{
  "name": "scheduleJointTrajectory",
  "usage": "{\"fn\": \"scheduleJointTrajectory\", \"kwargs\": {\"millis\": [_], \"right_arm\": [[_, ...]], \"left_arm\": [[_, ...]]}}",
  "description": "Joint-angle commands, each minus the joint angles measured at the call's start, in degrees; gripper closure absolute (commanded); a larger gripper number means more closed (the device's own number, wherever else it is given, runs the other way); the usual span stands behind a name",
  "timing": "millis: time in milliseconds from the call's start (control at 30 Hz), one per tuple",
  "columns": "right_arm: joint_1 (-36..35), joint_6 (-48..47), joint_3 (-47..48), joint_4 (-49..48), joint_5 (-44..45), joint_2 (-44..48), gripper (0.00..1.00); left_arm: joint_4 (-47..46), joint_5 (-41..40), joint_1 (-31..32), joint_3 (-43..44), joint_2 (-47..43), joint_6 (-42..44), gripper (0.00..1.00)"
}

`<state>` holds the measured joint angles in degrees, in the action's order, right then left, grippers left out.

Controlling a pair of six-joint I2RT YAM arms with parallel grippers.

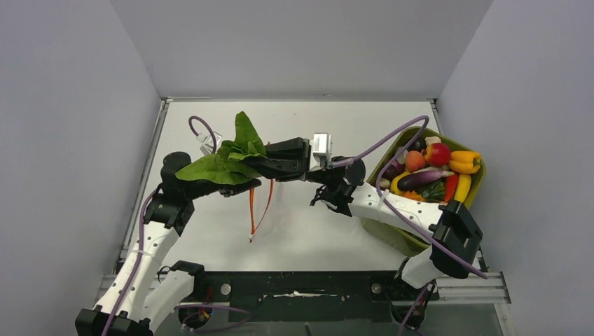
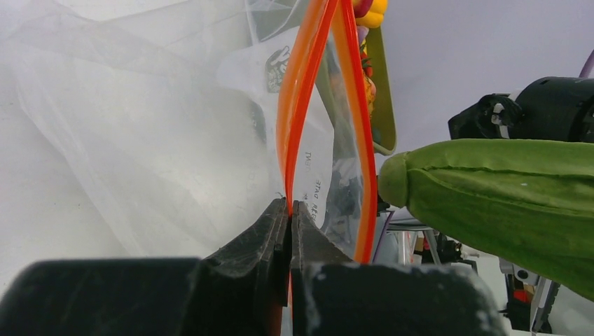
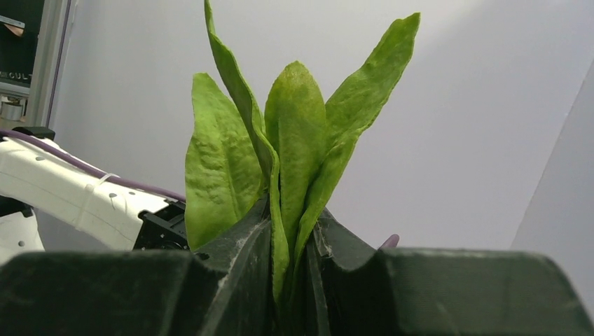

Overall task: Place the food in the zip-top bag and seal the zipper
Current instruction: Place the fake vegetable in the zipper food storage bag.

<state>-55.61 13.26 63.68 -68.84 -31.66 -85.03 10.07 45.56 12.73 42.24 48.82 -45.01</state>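
My left gripper (image 1: 250, 186) is shut on the orange-red zipper (image 1: 252, 213) of the clear zip-top bag (image 1: 277, 210), which hangs from it over the table. In the left wrist view the jaws (image 2: 290, 204) pinch one strip of the zipper (image 2: 300, 105). The other strip bows away, so the bag's (image 2: 140, 140) mouth gapes. My right gripper (image 1: 260, 165) is shut on a green leafy toy vegetable (image 1: 217, 168), held level above the bag's mouth. In the right wrist view the leaves (image 3: 294, 140) stick up from the closed jaws (image 3: 291, 234). The leaf (image 2: 504, 189) also shows right of the bag.
An olive-green tub (image 1: 392, 234) at the right holds several toy fruits and vegetables (image 1: 434, 168). It shows behind the bag in the left wrist view (image 2: 382, 91). Grey walls close in the left, back and right of the table.
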Motion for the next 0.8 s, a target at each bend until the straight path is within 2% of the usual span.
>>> {"fn": "scheduleJointTrajectory", "kwargs": {"millis": [0, 400, 500, 600, 667, 767], "right_arm": [[-0.12, -2.8, 0.73, -9.12, -0.31, -1.37, 1.0], [6.15, -8.91, -14.98, -6.56, 3.01, 2.75, 0.99], [6.51, -10.97, -17.77, -5.14, 1.71, 3.9, 0.89], [6.98, -11.73, -18.87, -0.11, 1.34, 5.75, 0.73], [7.12, -13.79, -18.04, 7.77, 0.96, 7.69, 0.64], [6.56, -19.87, -13.97, 26.4, 2.29, 10.63, 0.53]], "left_arm": [[-4.28, 2.31, 0.36, 0.65, -0.95, -0.89, 1.0], [-8.89, 6.43, 0.36, 0.09, -3.12, -3.23, 1.0], [-11.44, 6.99, 0.36, -0.63, -2.97, -4.84, 1.0], [-12.7, 6.69, 0.36, -0.71, -2.62, -5.32, 1.0], [-12.0, 6.12, 0.36, -0.47, -2.3, -4.44, 1.0], [-10.86, 5.4, 0.36, -0.44, -2.04, -3.12, 1.0]]}}
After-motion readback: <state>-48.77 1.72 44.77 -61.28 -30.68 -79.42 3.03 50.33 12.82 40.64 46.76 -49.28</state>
